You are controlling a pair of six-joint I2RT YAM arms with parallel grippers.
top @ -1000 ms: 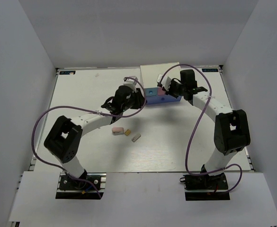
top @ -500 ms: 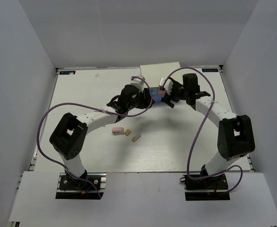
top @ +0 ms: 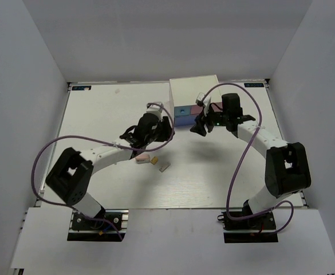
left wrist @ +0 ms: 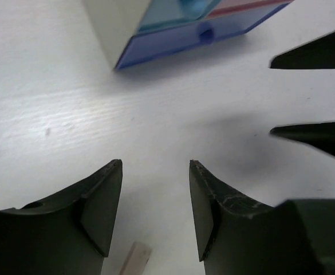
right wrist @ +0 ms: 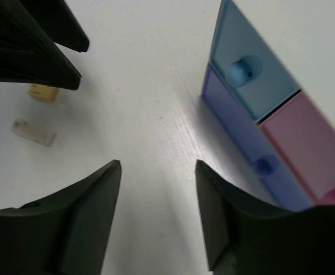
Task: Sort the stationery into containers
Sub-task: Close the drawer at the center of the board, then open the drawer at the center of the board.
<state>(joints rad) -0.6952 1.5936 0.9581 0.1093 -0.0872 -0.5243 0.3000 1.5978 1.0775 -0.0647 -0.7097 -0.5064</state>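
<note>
Three small erasers lie mid-table: pink [top: 142, 158], tan [top: 154, 161] and grey [top: 165, 168]. The white cabinet [top: 193, 90] stands at the back with its light blue drawer [right wrist: 253, 54], pink drawer [right wrist: 310, 152] and wide periwinkle drawer [right wrist: 239, 140] pushed in. My left gripper [top: 162, 130] hovers open and empty left of the drawer fronts, just beyond the erasers. One pale eraser end [left wrist: 134, 260] shows under the left gripper [left wrist: 156, 163]. My right gripper [top: 198, 127] is open and empty in front of the drawers. From the right gripper [right wrist: 157, 166] the tan eraser [right wrist: 43, 91] and grey eraser [right wrist: 34, 130] lie to the left.
The two grippers face each other closely; the right one's fingers [left wrist: 319, 137] show in the left wrist view and the left one's fingers [right wrist: 35, 40] in the right wrist view. Purple cables loop over both arms. Grey walls enclose the white table [top: 98, 114].
Both grippers have drawn back from the drawer fronts toward the near side. The right jaws have opened from shut. The drawers now sit flush with the cabinet.
</note>
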